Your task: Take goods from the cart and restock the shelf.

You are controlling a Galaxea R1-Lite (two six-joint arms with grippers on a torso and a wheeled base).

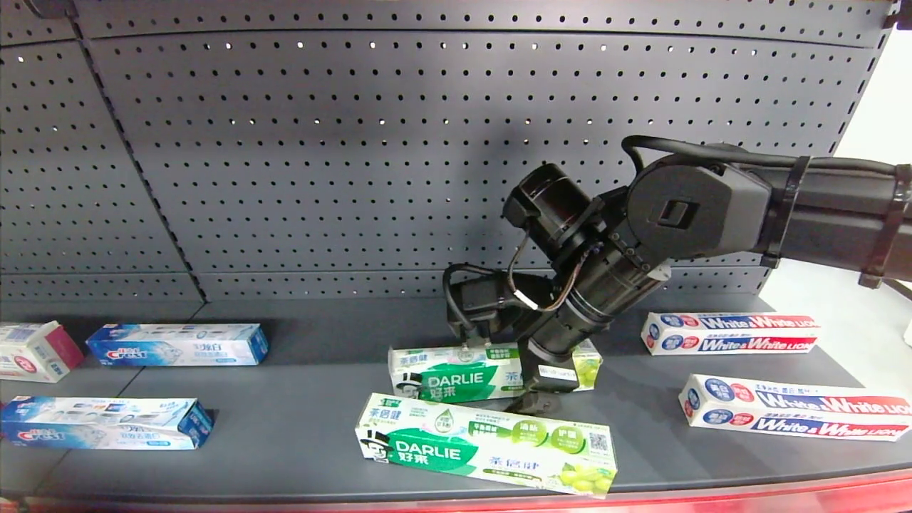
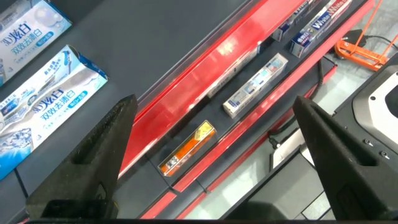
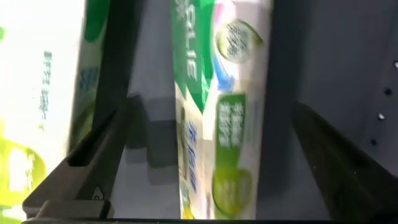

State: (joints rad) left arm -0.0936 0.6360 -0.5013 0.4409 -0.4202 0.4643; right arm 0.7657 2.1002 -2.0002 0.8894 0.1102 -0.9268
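The right gripper [image 1: 533,381] is down at the rear green toothpaste box [image 1: 456,372], which lies flat on the shelf [image 1: 299,420] just behind the front green toothpaste box [image 1: 486,445]. Its jaws are spread wide, one on either side of the rear box, clamping nothing. The left gripper [image 2: 214,102], over by the blue toothpaste boxes [image 2: 43,99] left of that front box, gapes wide and is empty.

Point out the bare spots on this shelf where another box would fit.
Widest bare shelf lies between the blue boxes and the green boxes. A narrower gap separates the green boxes from the white boxes. The strip along the pegboard is also bare. The middle is crowded: the right gripper straddles the rear green box.
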